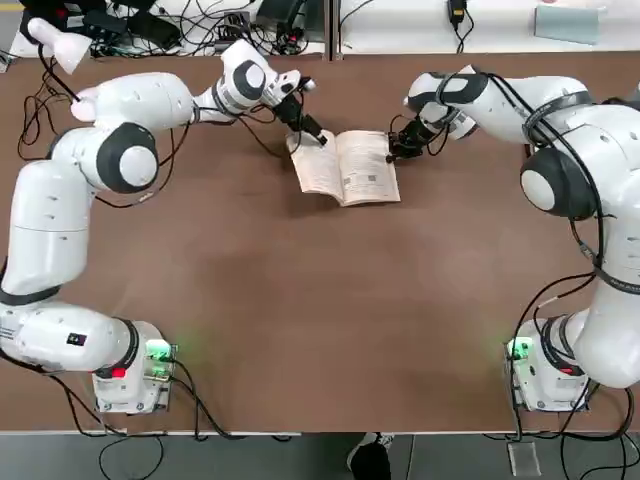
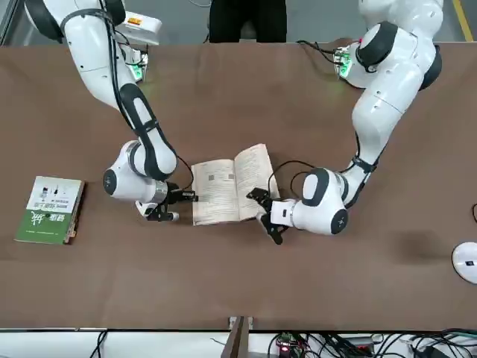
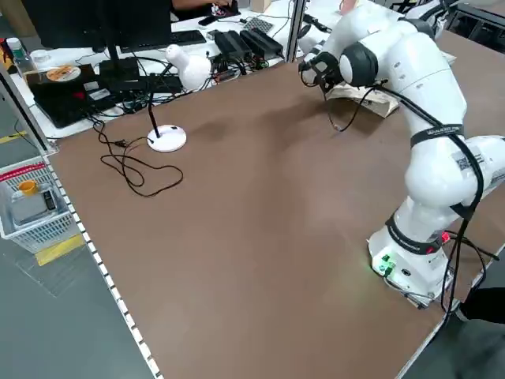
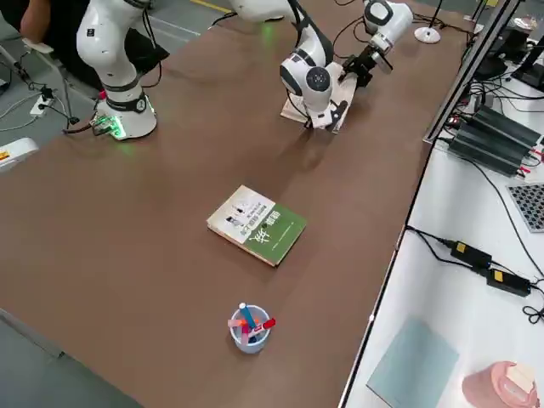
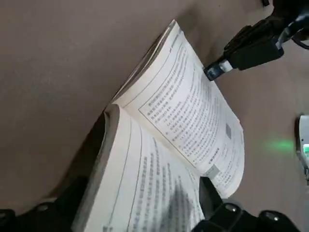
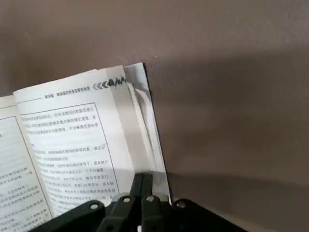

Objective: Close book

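From overhead we see the book (image 1: 348, 167) lying open, pages up, on the far middle of the brown desk (image 1: 300, 320). Our left tool (image 1: 308, 131) sits at the book's far left corner, its fingers either side of that half's edge; our right tool (image 1: 403, 147) rests against the right edge.

From the front, a green-and-white book (image 2: 51, 210) lies well apart on the right arm's side, and the left-hand pages are lifted slightly.

In the left wrist view, the left tool's fingers (image 5: 63, 203) stand apart, straddling the near page block without clamping it.

In the right wrist view, the right tool (image 6: 143, 186) is pinched fully together, tips pressing the page margin, holding nothing.
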`<state>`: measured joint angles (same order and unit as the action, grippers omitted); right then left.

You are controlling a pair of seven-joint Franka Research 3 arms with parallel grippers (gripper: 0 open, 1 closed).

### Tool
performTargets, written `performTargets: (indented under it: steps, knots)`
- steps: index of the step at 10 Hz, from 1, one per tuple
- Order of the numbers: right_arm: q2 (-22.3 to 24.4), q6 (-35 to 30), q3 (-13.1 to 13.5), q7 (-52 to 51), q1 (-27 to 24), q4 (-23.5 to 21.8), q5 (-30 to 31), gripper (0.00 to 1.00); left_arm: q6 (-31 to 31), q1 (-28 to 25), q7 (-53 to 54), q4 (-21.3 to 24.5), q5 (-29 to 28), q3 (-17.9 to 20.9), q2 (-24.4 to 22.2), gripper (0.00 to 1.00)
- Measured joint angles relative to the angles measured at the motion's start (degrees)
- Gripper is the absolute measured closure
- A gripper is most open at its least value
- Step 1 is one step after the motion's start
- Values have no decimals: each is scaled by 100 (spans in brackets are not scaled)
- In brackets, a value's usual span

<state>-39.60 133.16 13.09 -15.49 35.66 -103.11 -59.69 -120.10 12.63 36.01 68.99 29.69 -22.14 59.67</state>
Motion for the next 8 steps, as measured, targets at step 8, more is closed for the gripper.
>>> performTargets:
  steps: [8]
  knots:
    - [0,3,2,-3,0,0,0,99,361,-113,-233,-1,40,-27,-115,0]
